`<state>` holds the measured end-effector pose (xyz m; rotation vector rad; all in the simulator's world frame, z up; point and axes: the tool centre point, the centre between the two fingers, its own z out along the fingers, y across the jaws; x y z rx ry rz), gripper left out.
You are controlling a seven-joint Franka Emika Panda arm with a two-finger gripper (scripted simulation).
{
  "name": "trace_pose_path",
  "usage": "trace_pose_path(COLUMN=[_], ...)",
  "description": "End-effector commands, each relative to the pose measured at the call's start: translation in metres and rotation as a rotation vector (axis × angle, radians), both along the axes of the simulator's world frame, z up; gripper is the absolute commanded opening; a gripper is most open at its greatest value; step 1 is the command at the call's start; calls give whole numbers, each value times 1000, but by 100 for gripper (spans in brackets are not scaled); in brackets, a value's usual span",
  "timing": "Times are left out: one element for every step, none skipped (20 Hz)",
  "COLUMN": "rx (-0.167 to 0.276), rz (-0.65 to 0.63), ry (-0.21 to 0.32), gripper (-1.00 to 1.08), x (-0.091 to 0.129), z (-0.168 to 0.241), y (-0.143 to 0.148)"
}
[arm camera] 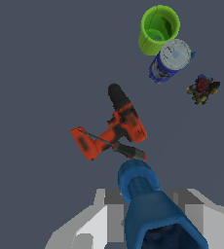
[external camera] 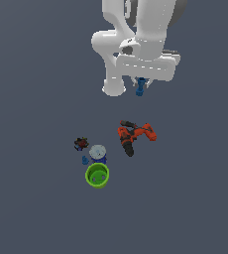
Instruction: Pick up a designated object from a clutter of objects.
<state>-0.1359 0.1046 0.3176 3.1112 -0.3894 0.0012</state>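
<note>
Wrist view shows the blue peg [arm camera: 148, 209] large and close, sitting between the two pale fingers [arm camera: 92, 223] of the gripper [arm camera: 148, 214], its rounded knobbly end pointing away from the camera toward the drill. The jaws stand narrowed onto the peg's sides, with the peg clamped between them. In the exterior view the same peg [external camera: 141, 87] hangs small beneath the gripper [external camera: 141, 85], raised well above the grey table [external camera: 36, 99] and toward the table's far edge in that view.

Nearest below it lies the orange-and-black power drill [external camera: 135, 136], on its side on the table, with a dark-handled screwdriver lying across it. Farther toward the near edge stands the bright green cup [external camera: 97, 175], upright with its mouth open, and just beside it the blue can [external camera: 98, 154] with its pale lid. A second tiny blue piece [external camera: 85, 159] rests right against the can on the exterior view's left. The small dark red-black item [external camera: 81, 144] sits near the can, a little farther to that same side.
</note>
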Motion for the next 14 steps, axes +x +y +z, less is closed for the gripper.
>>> trace_pose_path(rx=[1,2,2,2,3,3,4,4,5,5,6,6,6,6], rz=[0,0,0,0,0,0,0,0,0,0,0,0,0,0], ry=[1,1,1,1,1,1,1,1,1,1,1,1,1,1], gripper=[-100,-100,-100,-100,-100,-100,-100,-100,-100,-100,-100,-100,-100,-100], x=[-2,-3,-3,-3,-3,-4,-4,-4,-4,-4,-3,-3,-3,-3], z=[19,27,35,42,50,56,63,69,74,79,83,87,91,94], y=[24,34,44,53,62,71,78,86,92,99,104,109,114,117])
